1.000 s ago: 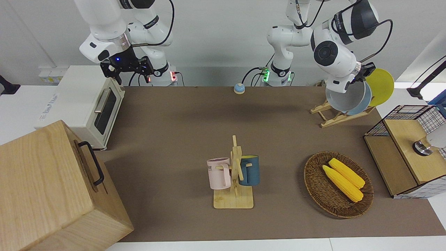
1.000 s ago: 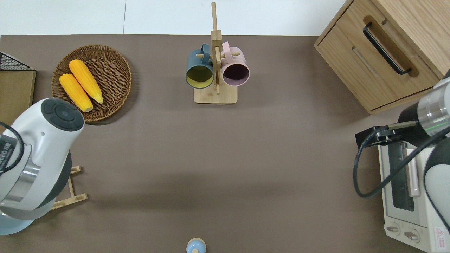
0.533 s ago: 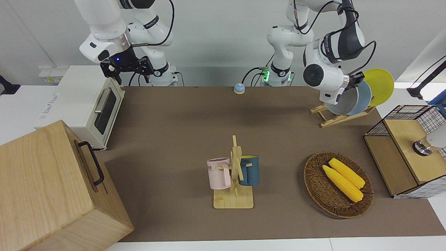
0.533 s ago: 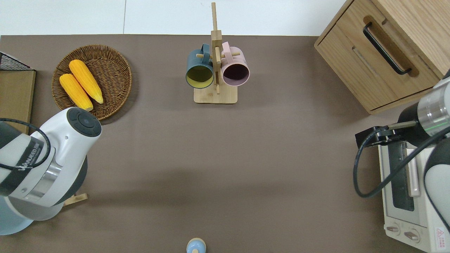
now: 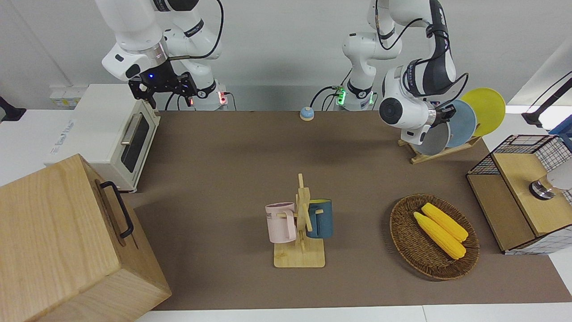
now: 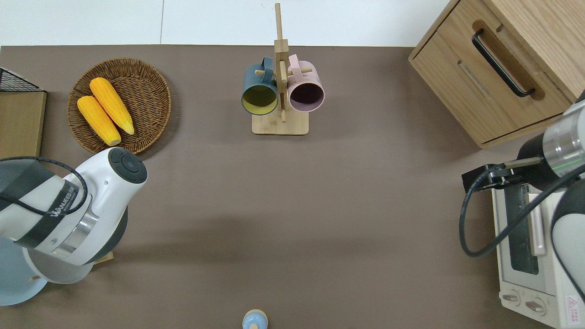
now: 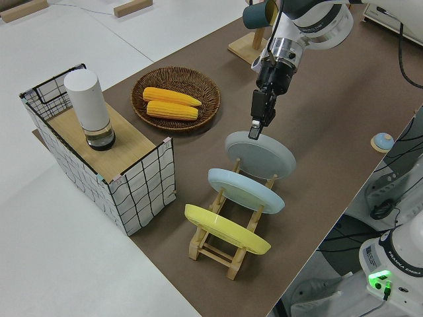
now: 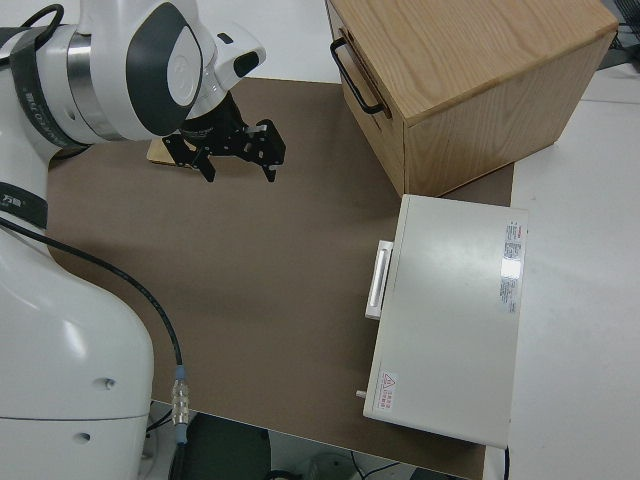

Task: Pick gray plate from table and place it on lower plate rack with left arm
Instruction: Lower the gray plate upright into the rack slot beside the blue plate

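- Parking is all the right claw (image 8: pixel 237 150) is doing, its fingers apart; I see no risk from it.
- Left claw (image 7: pixel 255 132) looks clamped on the top rim of the gray plate (image 7: pixel 261 157), over the desk (image 5: pixel 223 156) corner nearest the robots at the left arm's end.
- Gray plate leans in the lowest slot of the lower plate rack (image 7: pixel 221 247), apparently seated between the pegs. Whether its bottom edge rests fully on the rails is hidden.
- Letting go too early could be trouble: if the edge sits on a peg and not between two, the plate may slide off the low end of the rack onto the desk.
- Pulling away sideways rather than straight off the rim could drag the plate out or shift the light rack.
- Light blue plate (image 7: pixel 246 190) stands in the next slot, close by; a tipped gray plate or a careless finger could knock it, and then the yellow plate (image 7: pixel 225 228) at the top.
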Controlling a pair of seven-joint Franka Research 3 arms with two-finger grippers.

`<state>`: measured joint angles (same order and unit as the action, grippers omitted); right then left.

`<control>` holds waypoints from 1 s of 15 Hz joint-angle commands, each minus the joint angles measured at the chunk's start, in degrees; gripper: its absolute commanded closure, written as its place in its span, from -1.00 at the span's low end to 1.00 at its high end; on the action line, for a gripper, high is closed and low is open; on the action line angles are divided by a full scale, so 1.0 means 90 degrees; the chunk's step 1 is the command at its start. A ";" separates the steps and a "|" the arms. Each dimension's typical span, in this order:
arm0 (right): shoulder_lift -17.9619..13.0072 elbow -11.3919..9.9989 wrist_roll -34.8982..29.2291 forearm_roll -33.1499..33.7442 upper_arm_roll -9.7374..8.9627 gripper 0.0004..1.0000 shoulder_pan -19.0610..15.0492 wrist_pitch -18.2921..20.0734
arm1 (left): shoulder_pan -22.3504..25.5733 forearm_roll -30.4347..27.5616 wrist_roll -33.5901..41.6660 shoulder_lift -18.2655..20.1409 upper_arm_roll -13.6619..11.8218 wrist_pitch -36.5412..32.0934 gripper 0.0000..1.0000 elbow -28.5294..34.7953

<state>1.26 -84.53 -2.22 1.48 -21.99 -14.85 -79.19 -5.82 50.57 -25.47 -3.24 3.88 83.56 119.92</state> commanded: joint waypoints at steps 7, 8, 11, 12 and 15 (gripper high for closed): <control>-0.0013 0.0036 -0.0075 0.0041 -0.0125 -0.97 -0.0147 0.0069 | -0.0086 0.0094 -0.0099 -0.0158 -0.0011 0.0061 -0.23 0.0074; -0.0013 0.0046 -0.0075 0.0041 -0.0135 -0.97 -0.0147 0.0069 | -0.0086 0.0095 -0.0099 -0.0158 -0.0011 0.0061 -0.32 0.0074; -0.0013 0.0046 -0.0075 0.0041 -0.0135 -0.97 -0.0147 0.0069 | -0.0086 0.0095 -0.0031 -0.0158 -0.0011 0.0051 -0.45 0.0064; -0.0013 0.0046 -0.0075 0.0041 -0.0135 -0.97 -0.0147 0.0069 | -0.0086 0.0085 0.0008 -0.0138 -0.0002 0.0051 -0.46 0.0054; -0.0013 0.0046 -0.0075 0.0041 -0.0125 -0.97 -0.0147 0.0078 | -0.0086 -0.0090 0.0241 -0.0051 -0.0002 0.0042 -0.50 -0.0053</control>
<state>1.26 -84.53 -2.22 1.48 -21.99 -14.85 -79.19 -5.85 50.57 -25.29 -4.74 4.28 83.63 119.94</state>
